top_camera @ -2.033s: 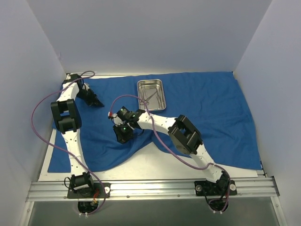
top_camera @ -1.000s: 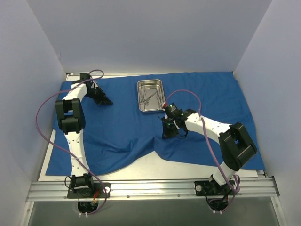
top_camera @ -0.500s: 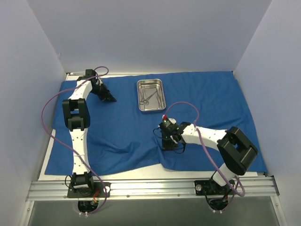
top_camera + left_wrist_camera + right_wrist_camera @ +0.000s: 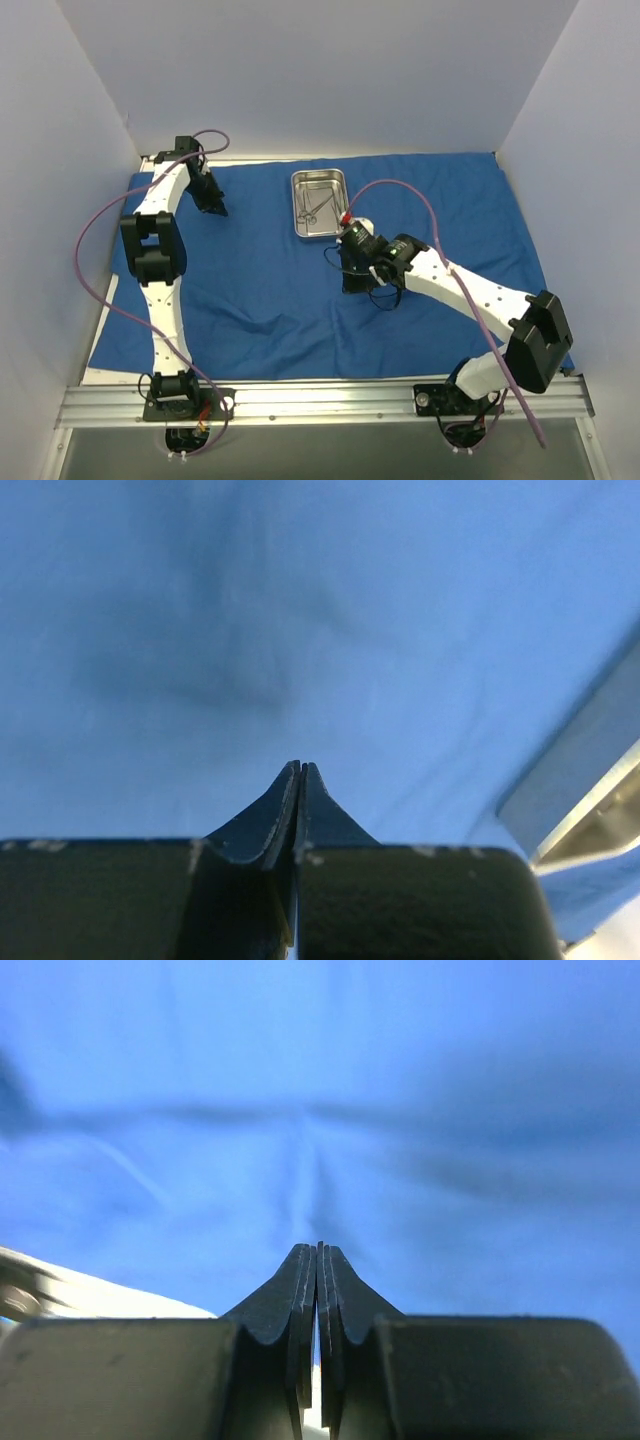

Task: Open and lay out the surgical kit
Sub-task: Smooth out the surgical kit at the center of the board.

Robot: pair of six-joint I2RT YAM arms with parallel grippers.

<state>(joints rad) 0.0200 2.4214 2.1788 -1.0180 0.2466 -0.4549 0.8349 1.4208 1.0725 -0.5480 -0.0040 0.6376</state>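
Nearest to me, my two bases are sitting on the rail (image 4: pixel 320 400) at the near edge of the table (image 4: pixel 103 300). Just beyond it the cloth (image 4: pixel 450 220) is lying opened out flat over almost the whole tabletop, rumpled into soft folds along its near left part. My right arm is reaching leftward and away over the cloth's middle, and my right gripper (image 4: pixel 350 283) is pointing down at the cloth just on the near side of the tray (image 4: pixel 294 205). I am holding that gripper's jaws pressed together, tip to tip. In the right wrist view the fingertips (image 4: pixel 305 1260) are meeting with nothing showing between them, and a faint crease in the cloth is running away from them. Farther off, the tray is sitting on the cloth toward its far edge, a little left of centre, with the instruments (image 4: pixel 318 208) lying inside it in a loose tangle; I cannot count them. Farthest away, my left arm is stretching up the left side, and my left gripper (image 4: pixel 213 205) is hanging over the cloth near its far left corner. Its jaws are together as well, empty as far as I can see, with smooth blue cloth filling the left wrist view beyond the fingertips (image 4: pixel 290 780).
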